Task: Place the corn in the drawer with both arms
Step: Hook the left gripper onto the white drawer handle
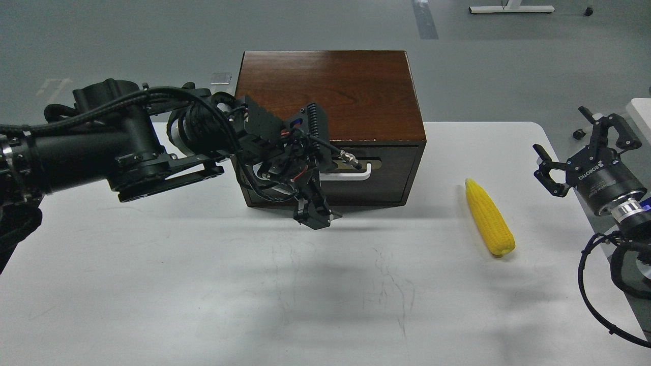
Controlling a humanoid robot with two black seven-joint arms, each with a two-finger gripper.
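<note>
Counter (pixel 152 284): white, scuffed, carrying everything. On its far middle sat the dark-brown cabinet (pixel 330 91), its drawer (pixel 386 178) closed flush, white bar handle (pixel 351 177) partly hidden behind our left arm (pixel 101 152).

Left arm reached in across the drawer front. Its pincer (pixel 313 216) pointed down, just in front of the cabinet's lower edge and below the handle, grasping nothing. It showed small and dark, so we could not tell whether the fingers were spread or clenched.

Right pincer (pixel 577 140) hung off the counter's right end, fingers released and spread, empty.

Corn (pixel 489 217) lay flat on the counter, right of the cabinet and apart from it. Long axis ran roughly front to back, slightly slanted: pointed tip away from us, blunt end nearer and a little further right. It lay to the left of the right pincer and slightly nearer us, clearly closer to that arm than the left. Judgement: right arm suits the pick, closing across the cob's width; left suits the handle.
</note>
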